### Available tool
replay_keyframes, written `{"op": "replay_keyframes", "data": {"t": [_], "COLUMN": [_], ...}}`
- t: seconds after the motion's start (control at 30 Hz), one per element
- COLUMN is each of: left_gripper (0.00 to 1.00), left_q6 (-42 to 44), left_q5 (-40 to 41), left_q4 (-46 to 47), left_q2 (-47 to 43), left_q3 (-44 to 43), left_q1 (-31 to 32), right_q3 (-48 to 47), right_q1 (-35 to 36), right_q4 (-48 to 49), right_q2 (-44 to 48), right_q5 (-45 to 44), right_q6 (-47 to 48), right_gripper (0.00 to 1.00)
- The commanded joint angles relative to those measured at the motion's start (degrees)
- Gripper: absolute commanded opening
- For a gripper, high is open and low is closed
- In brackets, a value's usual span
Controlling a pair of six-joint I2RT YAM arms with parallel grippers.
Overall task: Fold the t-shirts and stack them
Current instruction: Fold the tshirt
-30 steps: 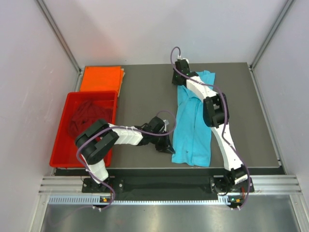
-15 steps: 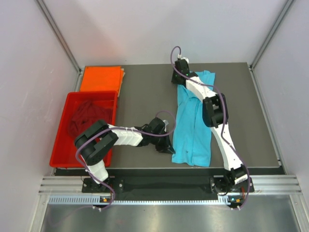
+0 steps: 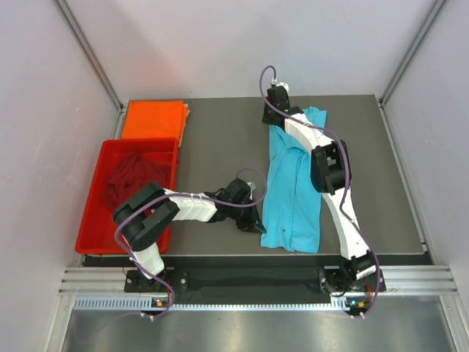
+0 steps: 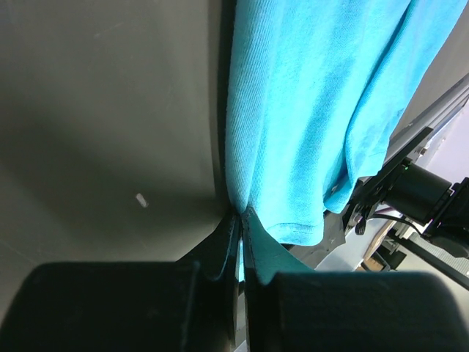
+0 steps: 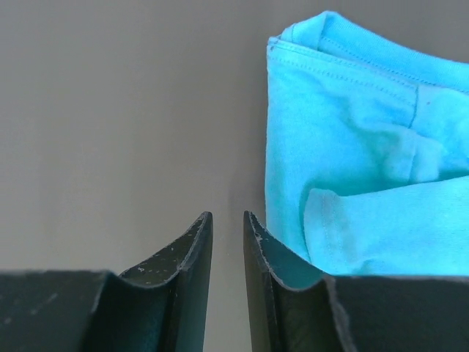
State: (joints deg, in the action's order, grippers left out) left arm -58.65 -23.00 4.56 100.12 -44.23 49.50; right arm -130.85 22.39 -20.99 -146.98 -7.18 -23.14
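A turquoise t-shirt (image 3: 293, 198) lies folded lengthwise on the dark table, right of centre. My left gripper (image 3: 253, 224) sits low at the shirt's near left corner. In the left wrist view this gripper (image 4: 240, 214) is shut on a thin edge of the turquoise cloth (image 4: 308, 95). My right gripper (image 3: 272, 114) is at the shirt's far left corner. In the right wrist view the right gripper (image 5: 227, 214) is open with bare table in the narrow gap, and the shirt (image 5: 352, 147) lies just to its right. An orange t-shirt (image 3: 152, 119) lies folded at the back left. A maroon t-shirt (image 3: 132, 180) is bunched in the tray.
A red plastic tray (image 3: 139, 142) stands at the table's left, holding the maroon cloth. White side walls close in the table left and right. The table's near edge runs just below the shirt's hem.
My right gripper has opened, let go of the shirt's far corner and moved slightly away from it. The left gripper has stayed at the near corner.
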Motion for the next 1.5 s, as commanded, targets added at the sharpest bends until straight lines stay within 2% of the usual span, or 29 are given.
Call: {"op": "replay_keyframes", "data": {"t": [0.0, 0.47, 0.53, 0.57, 0.77, 1.03, 1.47], "left_gripper": [0.06, 0.04, 0.03, 0.01, 0.0, 0.0, 0.0], "left_q6": [1.61, 2.23, 2.14, 2.14, 1.61, 2.58, -1.9], "left_q5": [4.9, 4.28, 4.2, 4.37, 4.81, 8.77, 7.27], "left_q4": [-5.35, -5.44, -5.44, -5.52, -5.7, -11.06, -5.87], "left_q2": [0.17, 0.34, 0.26, 0.08, -1.15, -2.38, -1.77], "left_q3": [2.04, 1.6, 1.51, 1.51, 2.57, 2.65, 8.37], "left_q1": [0.25, 0.25, 0.25, 0.25, 0.25, 0.25, 0.78], "right_q3": [0.07, 1.91, 0.95, -1.14, -4.24, -6.53, -6.7], "right_q1": [0.63, 0.55, 0.37, 0.37, 0.28, -0.59, -0.51], "right_q4": [-0.27, -3.97, -4.75, -5.28, -2.57, 4.11, 8.16], "right_q2": [4.25, 0.91, -0.41, -1.02, -3.57, -7.01, -7.62], "right_q5": [-2.57, -5.39, -4.43, -4.16, -2.67, 0.32, -0.21], "right_q6": [1.16, 1.34, 0.82, 0.64, -4.01, -13.15, -15.1], "right_gripper": [0.24, 0.24, 0.16, 0.0, 0.0, 0.0, 0.0]}}
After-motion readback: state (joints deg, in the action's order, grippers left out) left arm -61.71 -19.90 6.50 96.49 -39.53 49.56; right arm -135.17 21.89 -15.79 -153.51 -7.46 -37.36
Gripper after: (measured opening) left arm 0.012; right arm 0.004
